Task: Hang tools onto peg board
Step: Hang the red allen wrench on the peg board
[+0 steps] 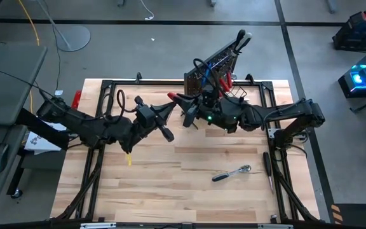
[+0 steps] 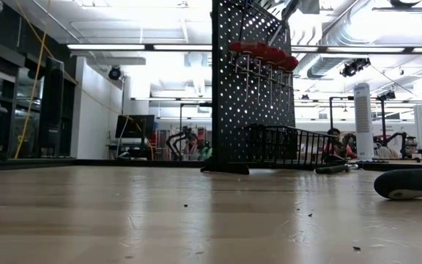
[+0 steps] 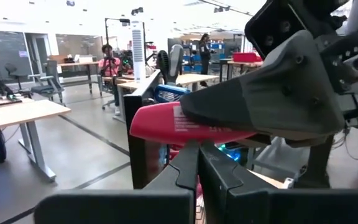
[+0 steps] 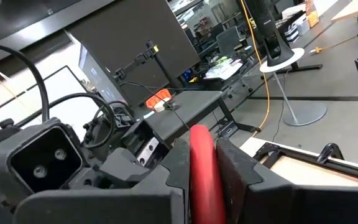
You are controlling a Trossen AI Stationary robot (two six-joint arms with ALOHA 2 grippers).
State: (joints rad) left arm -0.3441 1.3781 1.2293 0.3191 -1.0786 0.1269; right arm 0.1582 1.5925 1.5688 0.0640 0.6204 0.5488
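The black peg board (image 1: pixel 211 67) stands upright at the far middle of the table. Several red-handled screwdrivers (image 2: pixel 264 55) hang on it, and a wire basket (image 2: pixel 288 145) sits at its base. My right gripper (image 1: pixel 184 102) is shut on a red-handled screwdriver (image 1: pixel 175 97) in the air in front of the board. My left gripper (image 1: pixel 166 111) faces it from the left. Its fingers (image 3: pixel 185 171) are shut and stand just under the red handle (image 3: pixel 166 121). A chrome ratchet (image 1: pixel 231 172) lies flat on the table. My right gripper pinches the screwdriver's red handle (image 4: pixel 201 163) between its two fingers. It comes level from the table's right, and the handle lies along the fingers. The handle's free end (image 3: pixel 143 121) sticks out past the fingertips toward my left gripper. The tool is clear of the table. My left gripper stands right below the handle; I cannot tell whether it touches it.
A dark-handled tool (image 1: pixel 267 166) lies by the table's right edge. A small yellow piece (image 1: pixel 129 159) is on my left arm. A dark rounded handle (image 2: pixel 410 183) shows at the right of the low view. A blue tool (image 1: pixel 199 65) hangs on the board.
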